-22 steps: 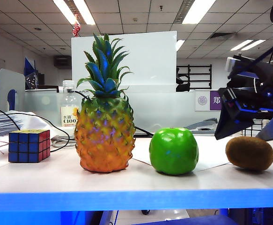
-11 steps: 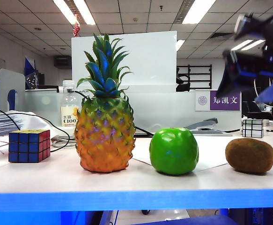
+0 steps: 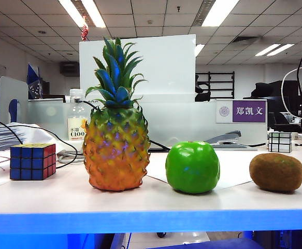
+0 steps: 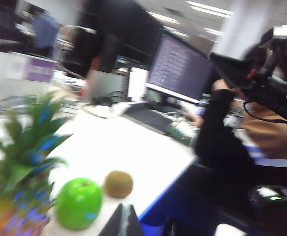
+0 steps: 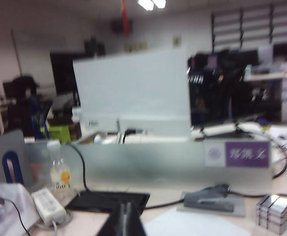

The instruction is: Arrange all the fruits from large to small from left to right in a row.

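I find both end effectors, left (image 4: 124, 220) and right (image 5: 124, 220), closed, empty, above the desk (image 3: 140, 199). Kiwi (image 3: 276, 173), 3 o'clock of apple (image 3: 192, 167): light, firm; grip its middle.

A Rubik's cube (image 3: 32, 161) sits at the table's (image 3: 140, 202) left end; a water bottle (image 3: 76, 122) stands behind; a stapler (image 3: 224, 139) and second cube (image 3: 279, 141) lie far right.
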